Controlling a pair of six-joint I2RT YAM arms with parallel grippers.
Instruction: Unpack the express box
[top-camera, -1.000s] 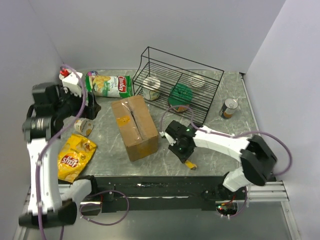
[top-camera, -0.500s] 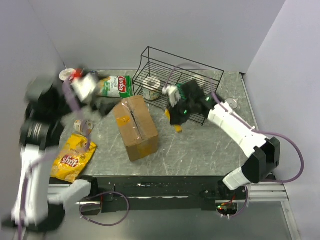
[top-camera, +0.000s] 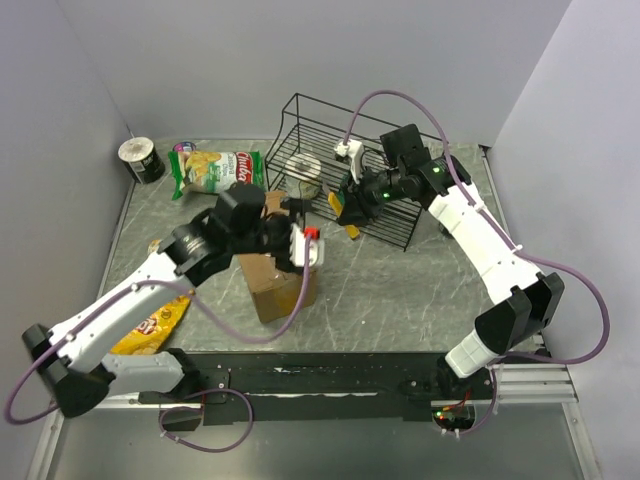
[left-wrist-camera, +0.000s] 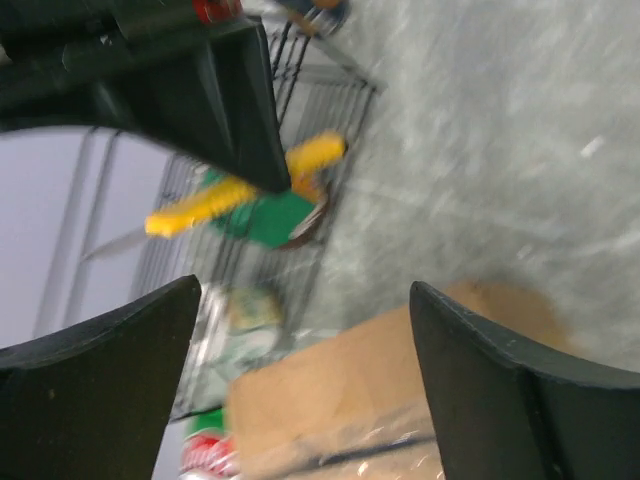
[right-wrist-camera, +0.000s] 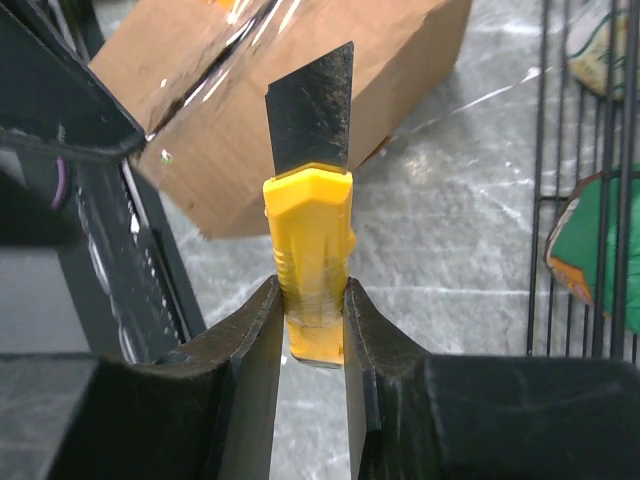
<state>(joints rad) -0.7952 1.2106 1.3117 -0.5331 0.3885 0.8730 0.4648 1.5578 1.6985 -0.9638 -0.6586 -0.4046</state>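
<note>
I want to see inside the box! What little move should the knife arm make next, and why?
Probably hold the right gripper, shut on the yellow-handled utility knife, nearly still so the left gripper can take the knife, then let go. The blade is out but off the box, and the flaps look sealed. The open left gripper hovers above it.

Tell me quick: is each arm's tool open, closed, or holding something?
Left tool: open, holding nothing.
Right tool: closed on a yellow plastic utility knife with a black blade.
</note>
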